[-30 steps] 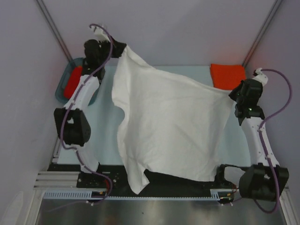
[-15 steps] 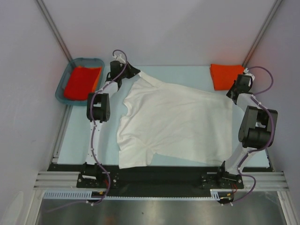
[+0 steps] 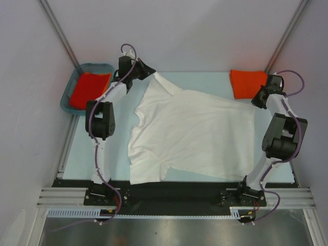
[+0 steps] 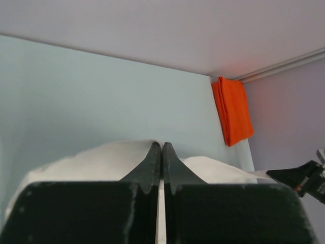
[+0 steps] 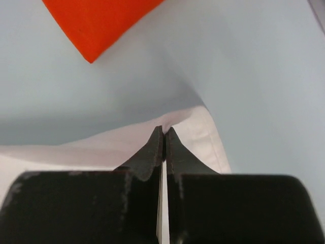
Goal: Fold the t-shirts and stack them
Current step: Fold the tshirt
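The white shirt (image 3: 189, 133) lies spread across the middle of the surface (image 3: 205, 79), with its far edge pinched at both ends. The left gripper (image 3: 151, 73) is clenched on the far-left corner. The right gripper (image 3: 256, 99) is clenched on the far-right corner, just beside the folded orange shirt (image 3: 247, 83). Both wrist views show the jaws pressed together with white cloth at their tips.

The step looks like laying the shirt flat before folding. To do it well, lower both corners together and hold the far edge taut between them, so that no slack bunches in the middle (the near-left part already looks rumpled around a sleeve). Let go only once the cloth rests on the surface, and keep the right corner off the orange shirt. More orange shirts (image 3: 89, 89) lie in the basket (image 3: 65, 104) at the far left.
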Controlling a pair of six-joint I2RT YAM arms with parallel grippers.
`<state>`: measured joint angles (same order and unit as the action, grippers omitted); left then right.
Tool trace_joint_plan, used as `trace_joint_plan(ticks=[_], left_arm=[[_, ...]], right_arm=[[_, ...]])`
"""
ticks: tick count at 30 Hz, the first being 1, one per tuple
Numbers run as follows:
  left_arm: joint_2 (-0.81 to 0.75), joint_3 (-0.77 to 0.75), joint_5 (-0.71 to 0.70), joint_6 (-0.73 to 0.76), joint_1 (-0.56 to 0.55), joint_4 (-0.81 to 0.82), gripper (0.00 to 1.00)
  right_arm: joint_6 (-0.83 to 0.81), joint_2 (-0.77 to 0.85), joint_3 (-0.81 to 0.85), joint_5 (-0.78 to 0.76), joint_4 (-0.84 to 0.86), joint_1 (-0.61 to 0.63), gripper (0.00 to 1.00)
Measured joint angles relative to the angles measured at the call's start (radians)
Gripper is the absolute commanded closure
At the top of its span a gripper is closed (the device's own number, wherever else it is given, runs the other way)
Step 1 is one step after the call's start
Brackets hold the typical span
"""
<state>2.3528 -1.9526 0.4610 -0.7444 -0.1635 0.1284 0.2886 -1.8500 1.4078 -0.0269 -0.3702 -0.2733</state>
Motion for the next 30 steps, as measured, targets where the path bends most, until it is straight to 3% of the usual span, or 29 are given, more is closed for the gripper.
trace_joint_plan(ticks=[10, 18, 30], left_arm=[[-0.354, 0.359, -0.023, -0.005, 0.002, -0.167, 1.00], [-0.473, 0.486, -0.018, 0.019, 0.012, -0.299, 1.00], [-0.649, 0.723, 0.034, 0.019, 0.050, -0.350, 1.00]], right_arm=[[0.059, -0.006, 0.013, 0.106, -0.198, -0.020, 1.00], [0.051, 0.019, 0.000, 0.122, -0.301, -0.022, 1.00], [0.021, 0.062, -0.010, 0.119, -0.335, -0.068, 1.00]])
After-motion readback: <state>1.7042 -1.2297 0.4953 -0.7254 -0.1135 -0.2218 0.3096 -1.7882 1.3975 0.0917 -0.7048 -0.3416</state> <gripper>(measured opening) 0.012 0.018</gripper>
